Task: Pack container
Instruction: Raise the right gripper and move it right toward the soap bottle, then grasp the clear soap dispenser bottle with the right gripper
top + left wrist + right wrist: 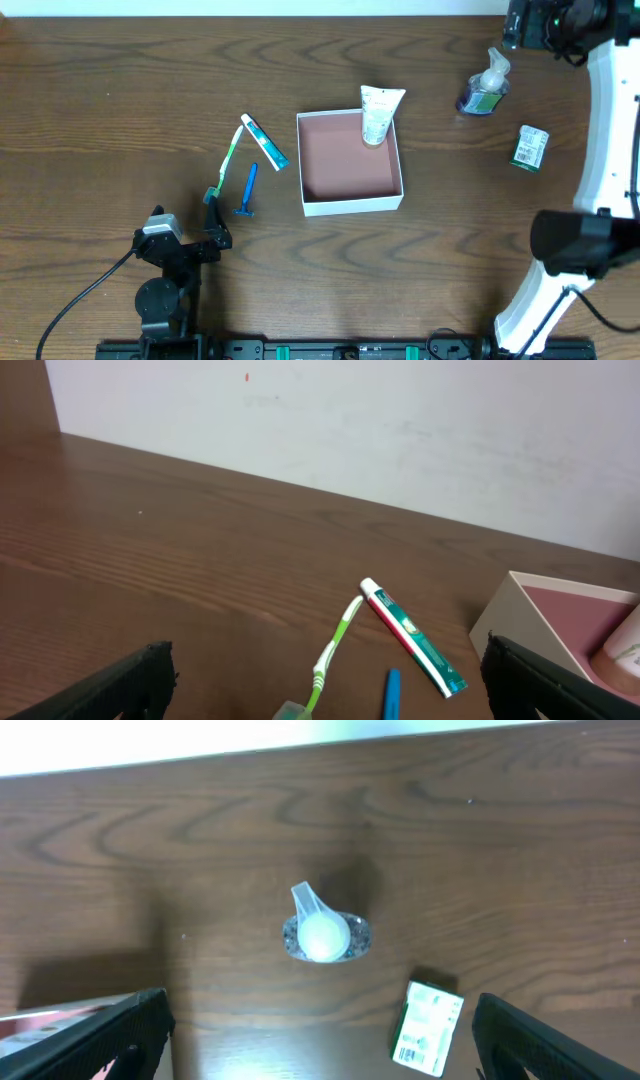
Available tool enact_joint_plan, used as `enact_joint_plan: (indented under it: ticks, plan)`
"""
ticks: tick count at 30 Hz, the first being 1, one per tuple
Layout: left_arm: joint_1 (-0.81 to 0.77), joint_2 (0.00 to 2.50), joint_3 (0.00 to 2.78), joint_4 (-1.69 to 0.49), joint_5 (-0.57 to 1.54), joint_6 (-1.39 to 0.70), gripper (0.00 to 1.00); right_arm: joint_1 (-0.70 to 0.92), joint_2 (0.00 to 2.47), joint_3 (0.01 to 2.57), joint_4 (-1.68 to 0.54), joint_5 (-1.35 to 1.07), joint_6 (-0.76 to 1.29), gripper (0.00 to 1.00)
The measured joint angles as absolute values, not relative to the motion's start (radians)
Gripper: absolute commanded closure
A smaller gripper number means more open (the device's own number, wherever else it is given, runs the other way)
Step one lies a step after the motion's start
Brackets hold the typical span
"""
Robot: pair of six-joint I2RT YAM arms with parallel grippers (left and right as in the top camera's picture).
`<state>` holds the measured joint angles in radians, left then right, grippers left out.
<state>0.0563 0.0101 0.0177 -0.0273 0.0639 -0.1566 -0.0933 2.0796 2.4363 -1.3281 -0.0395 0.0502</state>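
Observation:
The container point(352, 205) is a shallow white box with a pink inside, at the table's middle; its corner shows in the left wrist view point(505, 615). A white tube point(378, 112) leans in its far right corner. A toothpaste tube point(264, 141), a green toothbrush point(226, 160) and a blue razor point(247, 190) lie left of the box. My left gripper point(205, 215) is open and empty, just short of the toothbrush point(335, 645). My right gripper point(522, 30) is open and empty, high over a pump bottle point(325, 932).
The pump bottle point(484, 88) stands at the far right, right of the box. A small green-white carton point(530, 147) lies near it and shows in the right wrist view point(430, 1028). A white wall runs behind the table's far edge.

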Motion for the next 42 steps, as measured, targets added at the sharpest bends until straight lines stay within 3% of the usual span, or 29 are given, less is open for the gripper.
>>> enact_joint_plan:
  ticks: [18,26,30,36,42]
  plan:
    - [0.056,0.010,0.018,-0.027,0.064,-0.157,0.02,-0.093,2.257,2.469,-1.321,-0.051,-0.039,0.05]
    - [0.056,0.010,0.018,-0.027,0.064,-0.157,0.02,-0.093,2.371,2.474,-1.351,-0.056,-0.053,0.12]
    - [0.056,0.010,0.018,-0.027,0.064,-0.157,0.02,-0.093,2.410,2.473,-1.342,-0.058,-0.062,0.24]
    - [0.056,0.010,0.018,-0.027,0.064,-0.157,0.02,-0.094,2.410,2.473,-1.327,-0.060,-0.078,0.28]
    - [0.056,0.010,0.018,-0.027,0.064,-0.157,0.02,-0.094,2.411,2.473,-1.326,-0.062,-0.097,0.41]
